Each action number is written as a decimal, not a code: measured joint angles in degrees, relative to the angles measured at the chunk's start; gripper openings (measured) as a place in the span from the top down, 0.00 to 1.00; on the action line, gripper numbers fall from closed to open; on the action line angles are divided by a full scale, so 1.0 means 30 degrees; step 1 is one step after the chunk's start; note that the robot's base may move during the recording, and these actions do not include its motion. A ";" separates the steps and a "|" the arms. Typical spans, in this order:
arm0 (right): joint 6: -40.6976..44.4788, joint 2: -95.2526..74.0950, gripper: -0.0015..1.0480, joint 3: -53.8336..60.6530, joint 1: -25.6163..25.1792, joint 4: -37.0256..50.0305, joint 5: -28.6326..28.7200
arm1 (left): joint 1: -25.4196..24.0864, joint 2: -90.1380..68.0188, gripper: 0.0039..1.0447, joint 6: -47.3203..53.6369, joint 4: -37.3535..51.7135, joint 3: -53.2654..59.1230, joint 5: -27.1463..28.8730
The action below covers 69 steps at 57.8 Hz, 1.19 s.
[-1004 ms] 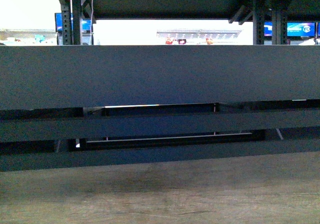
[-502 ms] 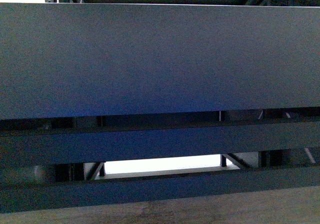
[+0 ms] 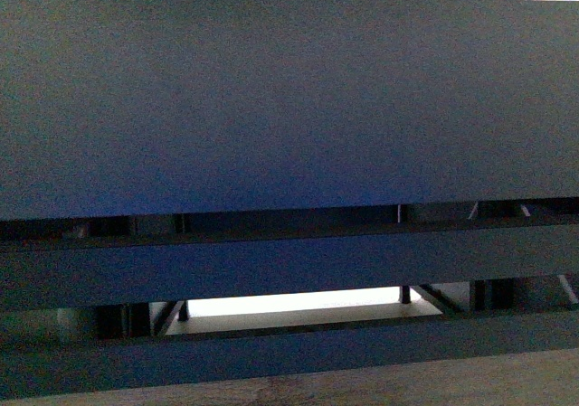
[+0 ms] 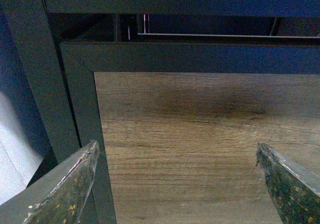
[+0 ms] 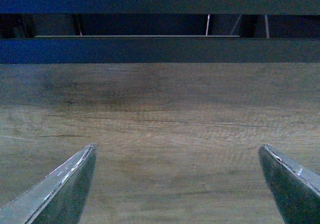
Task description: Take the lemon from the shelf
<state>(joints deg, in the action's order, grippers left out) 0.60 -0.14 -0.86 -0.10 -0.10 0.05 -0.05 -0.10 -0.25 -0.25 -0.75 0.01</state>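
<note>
Inspection found no lemon in any view; its position could not be established. The front view was filled by the dark deck edges of the shelf, with only narrow gaps between tiers and nothing yellow in them.

The left gripper had its fingers spread wide, holding nothing. Directly ahead of it lay the wood-grain panel, with a black upright off to one side of its fingers. The right gripper was likewise spread wide and empty, facing the same kind of bare panel, with a dark deck edge beyond its fingertips.

Orientation of the fruit and its long axis: cannot be told, as it was not seen.

Handling, by judgement only: a lemon should be light and firm, with a waxy rind that may slip and a rounded body that may roll when nudged. It would best be taken across its fat middle, fingers on opposite sides of the short axis, clear of the tapered ends, with moderate squeeze.
</note>
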 joint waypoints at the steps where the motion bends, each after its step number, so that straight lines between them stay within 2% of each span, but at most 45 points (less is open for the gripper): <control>1: 0.0000 0.0000 0.07 0.0000 0.0000 0.0000 0.0000 | 0.0000 0.0000 0.08 0.0007 0.0000 0.0000 0.0000; 69: 0.0000 0.0007 0.07 0.0000 0.0000 0.0000 -0.0007 | 0.0000 0.0000 0.08 0.0000 0.0000 0.0000 0.0000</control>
<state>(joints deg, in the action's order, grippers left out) 0.60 -0.12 -0.86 -0.10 -0.10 0.03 -0.05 -0.10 -0.25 -0.25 -0.75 0.01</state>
